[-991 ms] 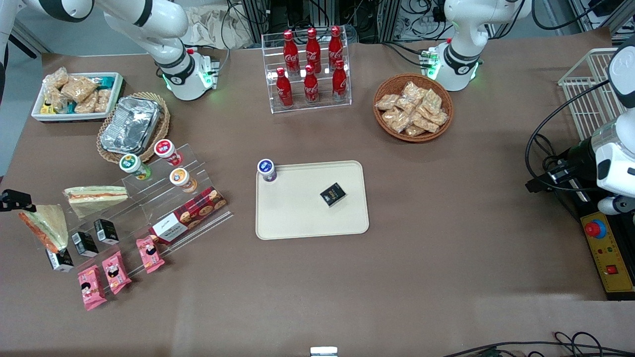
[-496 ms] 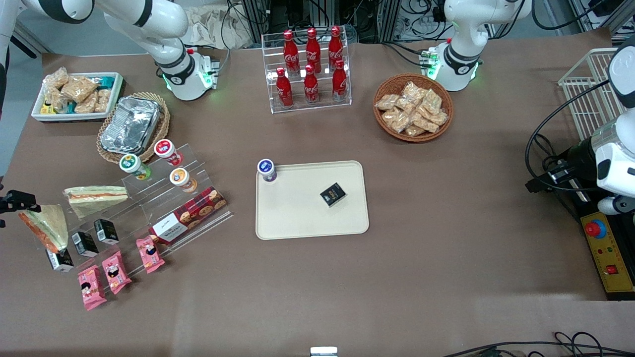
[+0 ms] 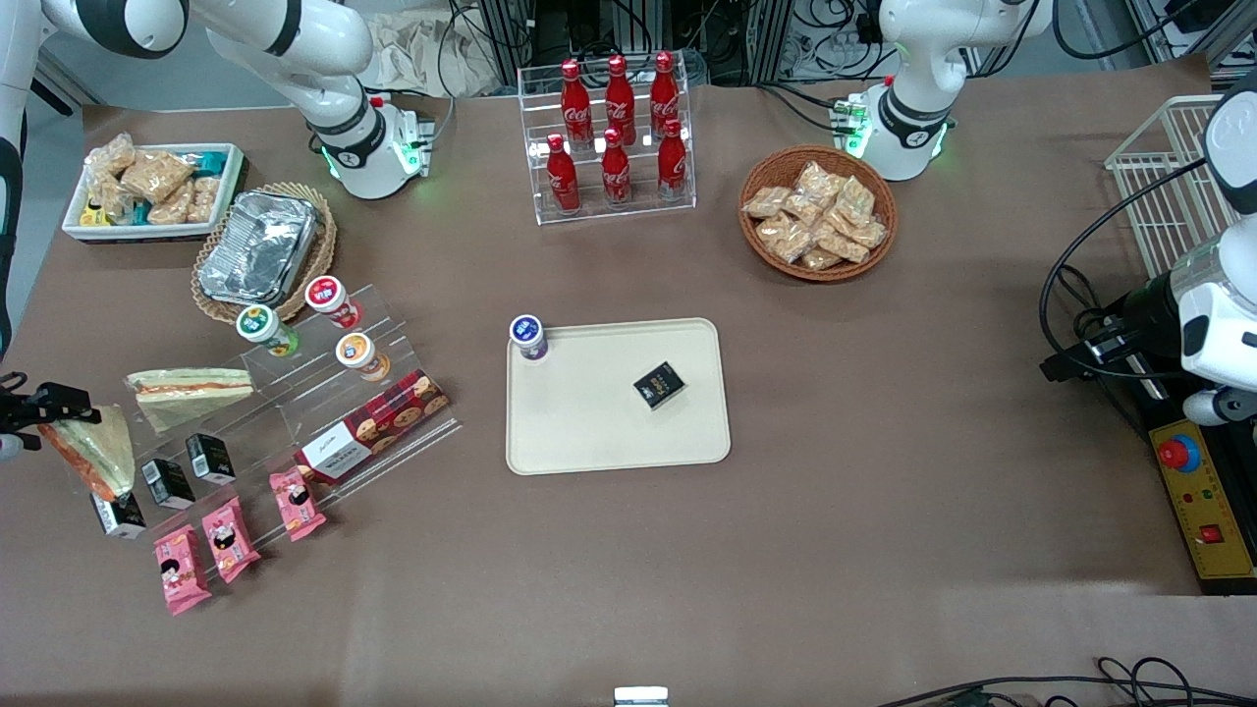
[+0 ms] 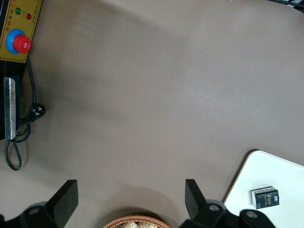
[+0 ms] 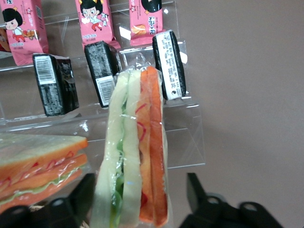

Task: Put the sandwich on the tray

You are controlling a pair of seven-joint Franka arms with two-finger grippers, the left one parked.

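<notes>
Change: compared with a second ago, the gripper (image 3: 44,403) is sitting closer in over the sandwich's (image 3: 93,452) upper corner, while everything on the table is lying where it was.
Sandwich: it is standing on edge on the clear acrylic step rack (image 3: 295,412) at the working arm's end of the table, its orange and green cut edge (image 5: 137,161) facing the wrist camera.
Gripper: its fingers (image 5: 76,199) are spread apart, one on each side of the wedge, not yet pressing the wrap.
Neighbours: the second wrapped sandwich (image 3: 191,390) is lying just beside it on the rack; black boxes (image 5: 104,71) and pink snack packets (image 5: 95,23) are sitting on the lower steps.
Tray: the tray (image 3: 589,432) is lying well apart, mid-table, carrying a small black box (image 3: 659,384), with a blue-lidded cup (image 3: 528,337) at its corner.
</notes>
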